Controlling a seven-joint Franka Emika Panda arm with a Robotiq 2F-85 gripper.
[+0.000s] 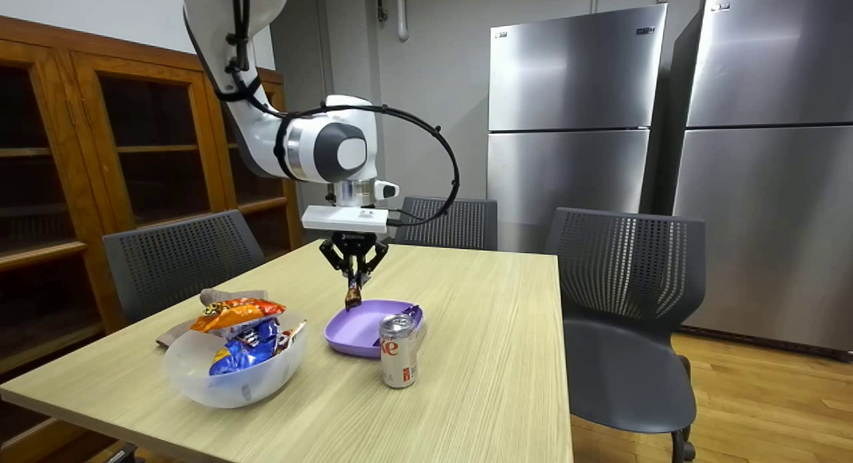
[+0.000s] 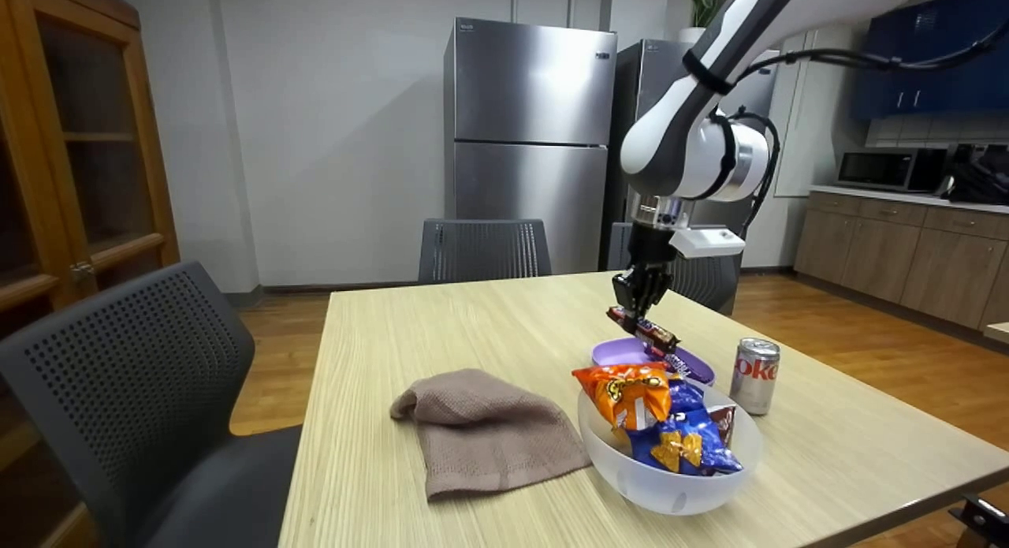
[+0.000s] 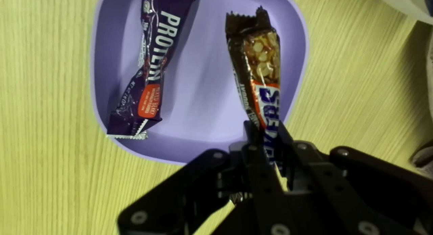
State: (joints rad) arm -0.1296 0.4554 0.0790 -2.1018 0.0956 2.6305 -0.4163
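Note:
My gripper [image 3: 265, 132] is shut on a brown-wrapped snack bar [image 3: 262, 62] and holds it near its middle, above the purple plate [image 3: 203, 106]. The bar also shows in both exterior views [image 1: 353, 296] [image 2: 656, 333], tilted down at one end in an exterior view. The gripper [image 1: 356, 271] is over the plate's edge, apart from the table. A dark purple protein bar [image 3: 157, 52] lies in the plate with one end on its rim. One end of the held bar is mostly hidden by the gripper [image 2: 633, 315] in the wrist view.
A translucent white bowl [image 1: 250, 386] with orange and blue snack bags [image 2: 684, 438] stands beside the plate. A silver Coke can [image 1: 398, 353] stands upright close to the plate. A brown cloth [image 2: 493, 434] lies by the bowl. Dark chairs [image 1: 626, 303] surround the wooden table [image 1: 480, 356].

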